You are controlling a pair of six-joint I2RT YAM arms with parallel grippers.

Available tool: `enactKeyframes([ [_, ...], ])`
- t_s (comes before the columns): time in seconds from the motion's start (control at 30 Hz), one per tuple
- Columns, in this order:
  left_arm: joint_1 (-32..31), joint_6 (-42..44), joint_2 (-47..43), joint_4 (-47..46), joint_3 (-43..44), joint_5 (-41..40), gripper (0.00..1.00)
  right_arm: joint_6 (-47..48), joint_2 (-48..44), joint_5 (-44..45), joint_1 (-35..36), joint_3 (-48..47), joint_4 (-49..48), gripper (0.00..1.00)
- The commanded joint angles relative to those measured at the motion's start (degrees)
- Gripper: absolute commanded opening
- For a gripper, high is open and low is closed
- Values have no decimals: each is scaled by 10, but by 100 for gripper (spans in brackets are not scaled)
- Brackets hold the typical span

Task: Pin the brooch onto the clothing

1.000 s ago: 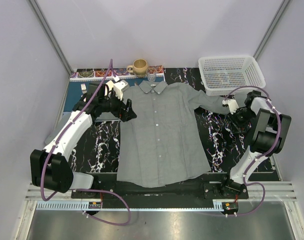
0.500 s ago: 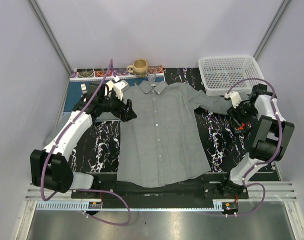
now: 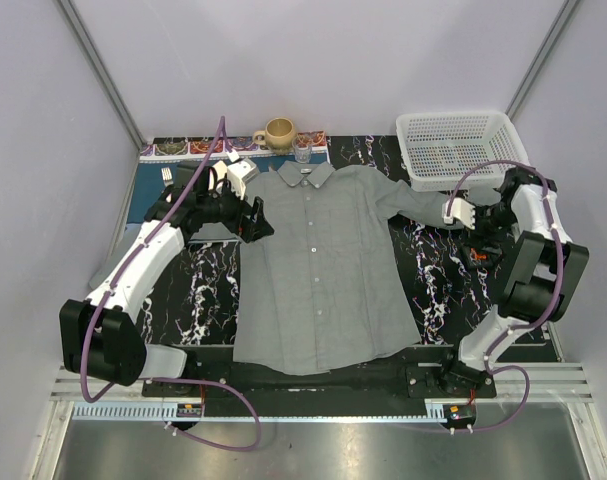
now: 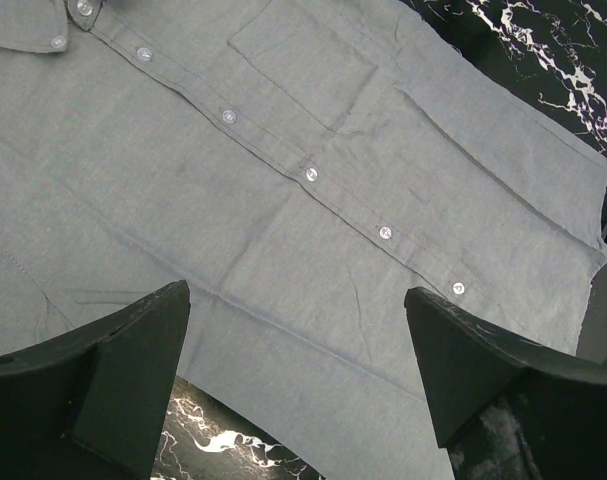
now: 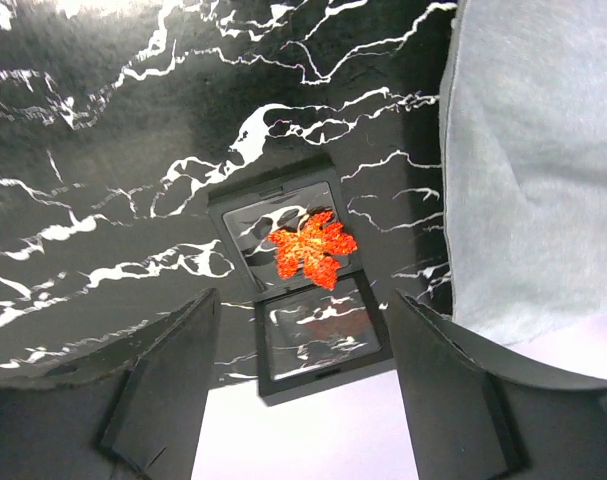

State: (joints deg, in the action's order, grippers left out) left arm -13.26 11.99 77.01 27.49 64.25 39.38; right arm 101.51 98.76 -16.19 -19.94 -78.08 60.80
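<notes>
The grey long-sleeved button-up shirt (image 3: 323, 270) lies flat on the black surface with white marble veins (image 3: 198, 300). The left pincer (image 4: 295, 292) is spread wide above the side part of the shirt, and nothing is between its fingers. They do not touch the cloth. Ahead of this pincer runs the row of small pale buttons (image 4: 311, 174). Close under its fingers the edge of the shirt ends, and bare surface shows there.

The right pincer (image 5: 303, 297) is also spread wide and holds nothing. Just ahead of its fingertips, in the gap between them, lies the small orange-red leaf-like brooch (image 5: 311, 248), inside an open small black glossy case (image 5: 328, 345). The case stands free on the surface, and the side away from the shirt is bare. On the other side, the hem of the sleeve (image 5: 523, 180) comes near the case but does not touch it. In the top view, the white plastic basket (image 3: 463, 145) stands beyond this pincer, apart from it.
</notes>
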Motion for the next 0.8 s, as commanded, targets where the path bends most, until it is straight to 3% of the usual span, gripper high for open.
enactKeyframes([
  [0.0,-2,10,0,-10,26,18,92,200,42,33,-1,-42,55,74],
  [0.2,-2,16,-1,-7,20,18,92,236,75,62,3,-37,33,80],
  [0.77,-2,20,10,-2,23,20,92,239,131,81,3,-42,-13,77],
])
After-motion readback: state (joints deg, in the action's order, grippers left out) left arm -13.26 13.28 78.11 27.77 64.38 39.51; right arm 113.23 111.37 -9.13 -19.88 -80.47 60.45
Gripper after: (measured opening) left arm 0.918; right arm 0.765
